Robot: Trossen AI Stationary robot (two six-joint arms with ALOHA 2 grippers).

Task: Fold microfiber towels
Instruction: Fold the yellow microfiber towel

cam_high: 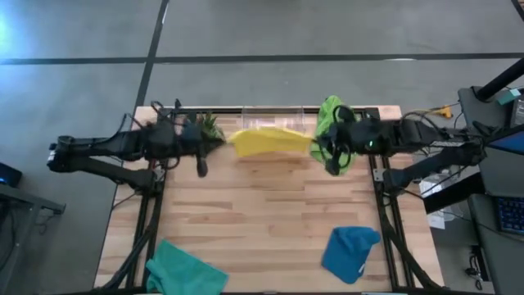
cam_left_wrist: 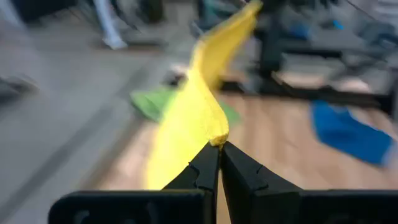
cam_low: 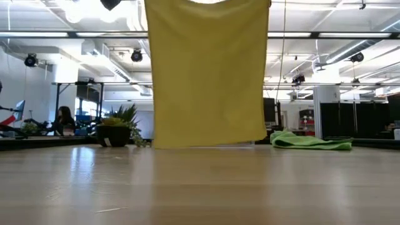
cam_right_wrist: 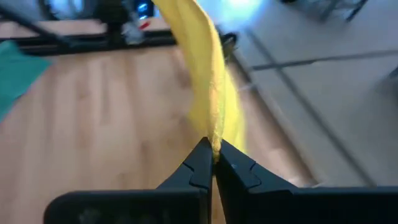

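A: Item one, yellow towel (cam_high: 268, 141). Location?

B: Off the table (cam_high: 270, 213), stretched between both arms at the far edge. In the low view it hangs as a flat sheet, lower hem just above the wood.

A: Left gripper (cam_left_wrist: 219, 149)?

B: Jaws together, clamped on one upper corner of the yellow towel. Sits at the far left of the table, beside the potted plant (cam_low: 117, 130).

A: Right gripper (cam_right_wrist: 213, 155)?

B: Jaws together, clamped on the opposite upper corner. Sits at the far right.

A: Item two, lime green towel (cam_high: 329, 115)?

B: Crumpled heap on the table's far edge, just beside the right gripper.

A: Item three, blue towel (cam_high: 350, 252)?

B: Near edge, right side, loosely bunched, well apart from both arms.

A: Item four, teal towel (cam_high: 184, 269)?

B: Near edge, left side, rumpled.

A: Other stock?

B: Clear plastic bin (cam_high: 270, 121) on the far edge behind the yellow towel. One person (cam_low: 64, 119) seated in the room beyond.
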